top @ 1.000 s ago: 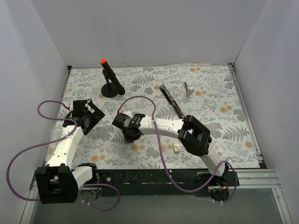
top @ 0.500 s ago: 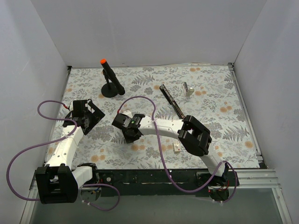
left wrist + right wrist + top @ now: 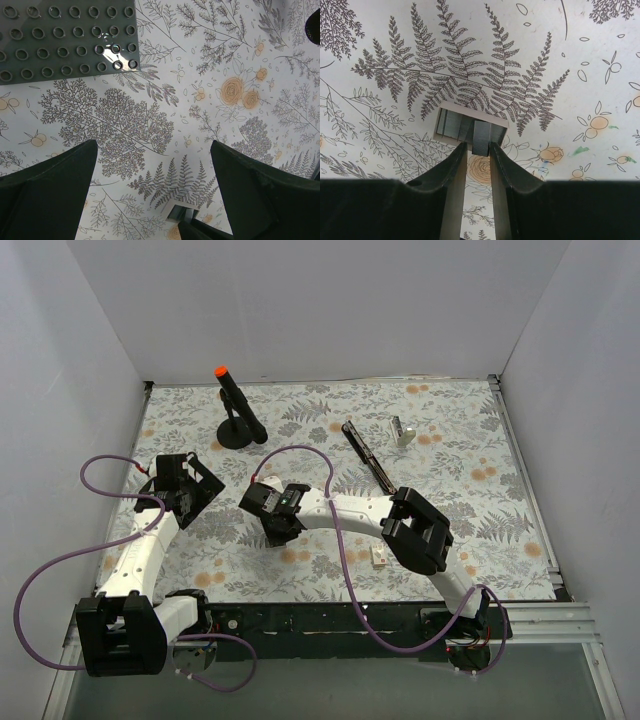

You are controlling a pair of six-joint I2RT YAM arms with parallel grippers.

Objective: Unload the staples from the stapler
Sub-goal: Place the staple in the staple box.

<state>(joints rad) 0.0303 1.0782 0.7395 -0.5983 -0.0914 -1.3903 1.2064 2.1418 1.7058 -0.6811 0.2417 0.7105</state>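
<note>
Left end effector [image 3: 152,150] wide open, empty. Right end effector [image 3: 477,147] nearly closed; grip on staples [image 3: 452,125] unclear.

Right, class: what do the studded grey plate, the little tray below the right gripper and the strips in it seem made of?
Studded plate: probably moulded plastic, grey and glossy; light glints off its round studs.
Tray: looks like thin card, matt beige, with thin flat walls.
Strips: seemingly metal staples, silvery grey with fine ribbing.

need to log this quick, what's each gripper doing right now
left gripper: open, holding nothing.
right gripper: nearly closed, apparently pinching a staple strip.
</note>
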